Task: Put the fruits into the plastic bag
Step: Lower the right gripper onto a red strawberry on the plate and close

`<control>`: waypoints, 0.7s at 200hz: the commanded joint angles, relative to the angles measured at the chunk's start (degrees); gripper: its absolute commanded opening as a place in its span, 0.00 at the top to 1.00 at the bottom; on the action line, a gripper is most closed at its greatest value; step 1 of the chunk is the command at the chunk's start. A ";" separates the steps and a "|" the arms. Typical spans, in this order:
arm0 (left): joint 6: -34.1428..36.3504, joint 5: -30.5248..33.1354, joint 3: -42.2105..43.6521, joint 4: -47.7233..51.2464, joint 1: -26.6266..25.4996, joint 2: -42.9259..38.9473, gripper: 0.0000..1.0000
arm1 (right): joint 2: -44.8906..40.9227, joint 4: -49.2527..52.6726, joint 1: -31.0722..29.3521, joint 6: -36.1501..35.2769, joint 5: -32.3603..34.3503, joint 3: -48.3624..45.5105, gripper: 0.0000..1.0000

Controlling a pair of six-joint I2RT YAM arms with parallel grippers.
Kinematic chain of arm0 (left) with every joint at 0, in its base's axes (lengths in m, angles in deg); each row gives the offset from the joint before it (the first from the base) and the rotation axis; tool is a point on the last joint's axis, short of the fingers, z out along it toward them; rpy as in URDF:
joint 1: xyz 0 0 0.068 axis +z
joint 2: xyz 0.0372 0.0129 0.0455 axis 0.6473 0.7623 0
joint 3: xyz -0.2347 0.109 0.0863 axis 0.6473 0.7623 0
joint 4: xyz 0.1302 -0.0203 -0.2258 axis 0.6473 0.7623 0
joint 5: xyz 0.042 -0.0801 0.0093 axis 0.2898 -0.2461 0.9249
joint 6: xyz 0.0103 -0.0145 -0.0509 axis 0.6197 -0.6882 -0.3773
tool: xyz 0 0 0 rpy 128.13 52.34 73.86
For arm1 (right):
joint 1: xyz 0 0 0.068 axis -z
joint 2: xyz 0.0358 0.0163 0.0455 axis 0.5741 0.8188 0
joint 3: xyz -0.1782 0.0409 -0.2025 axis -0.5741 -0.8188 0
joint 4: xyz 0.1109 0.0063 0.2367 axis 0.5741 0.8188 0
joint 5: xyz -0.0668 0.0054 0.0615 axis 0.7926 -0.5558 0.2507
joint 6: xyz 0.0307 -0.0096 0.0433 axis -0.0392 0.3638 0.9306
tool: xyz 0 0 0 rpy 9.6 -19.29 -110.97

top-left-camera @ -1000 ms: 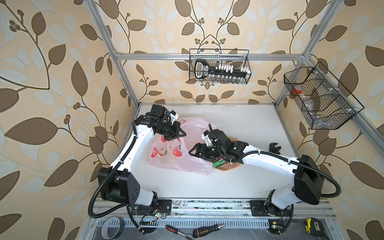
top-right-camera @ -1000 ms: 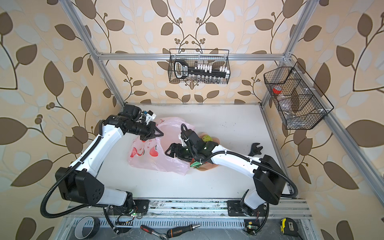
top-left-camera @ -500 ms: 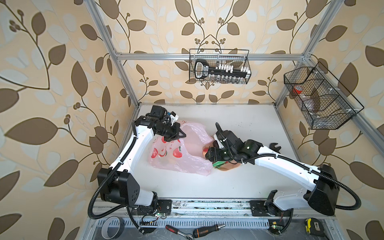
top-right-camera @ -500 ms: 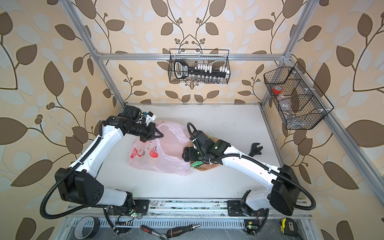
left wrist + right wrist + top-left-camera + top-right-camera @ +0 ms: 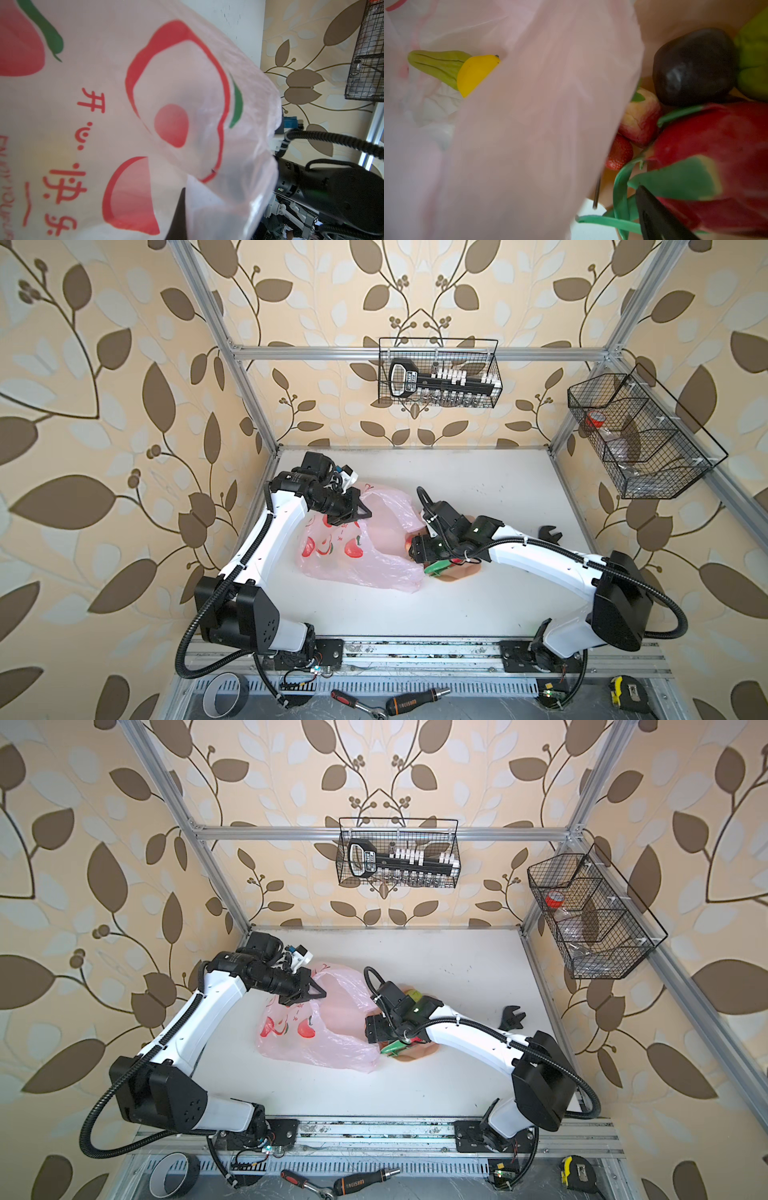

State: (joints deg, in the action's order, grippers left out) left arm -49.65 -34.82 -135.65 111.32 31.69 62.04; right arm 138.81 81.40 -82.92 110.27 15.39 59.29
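Note:
The pink plastic bag (image 5: 353,547) (image 5: 316,1036) lies left of centre, and my left gripper (image 5: 357,512) is shut on its upper edge, holding the mouth up. One dark finger (image 5: 179,216) shows behind the film. A yellow lemon (image 5: 475,72) and a green fruit (image 5: 438,64) lie inside the bag. My right gripper (image 5: 428,556) (image 5: 618,199) stands open over the peach bowl (image 5: 457,574), one finger against the dragon fruit (image 5: 716,145), its green scales between the jaws. A dark plum (image 5: 693,66), a strawberry (image 5: 619,153), a red-yellow fruit (image 5: 641,118) and a green pear (image 5: 753,62) share the bowl.
The bag's loose film (image 5: 529,124) drapes over the bowl's left side and hides my right gripper's other finger. A black wrench (image 5: 550,534) lies on the table to the right. Wire baskets (image 5: 440,373) (image 5: 640,435) hang on the back and right walls. Hand tools (image 5: 415,697) lie along the front rail.
My right gripper has drawn back from the bag's mouth and moved right, over the bowl beside the dragon fruit. The left gripper has kept its hold on the bag.

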 commanded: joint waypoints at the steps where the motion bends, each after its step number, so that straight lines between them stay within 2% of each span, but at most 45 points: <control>1: 0.22 -2.75 0.52 -0.13 -0.14 -1.16 1.00 | 2.53 -0.44 -0.44 -1.07 2.54 3.36 0.17; 29: 1.16 -3.09 0.56 0.46 -0.14 -0.98 1.00 | 5.30 -0.98 -0.46 -1.60 2.85 4.29 0.18; 95: 1.90 -3.00 -1.04 1.80 -0.14 -0.96 1.00 | 9.64 1.19 -0.46 -3.89 4.82 7.61 0.28; 140: 2.00 -3.00 -1.11 1.91 -0.14 -0.96 1.00 | 10.87 1.16 -0.11 -4.55 4.96 6.89 0.41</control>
State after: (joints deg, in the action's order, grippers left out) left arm -49.13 -36.22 -135.67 112.00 31.69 62.04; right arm 148.03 81.54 -83.03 106.82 19.23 65.24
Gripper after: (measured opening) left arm 0.046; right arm 0.604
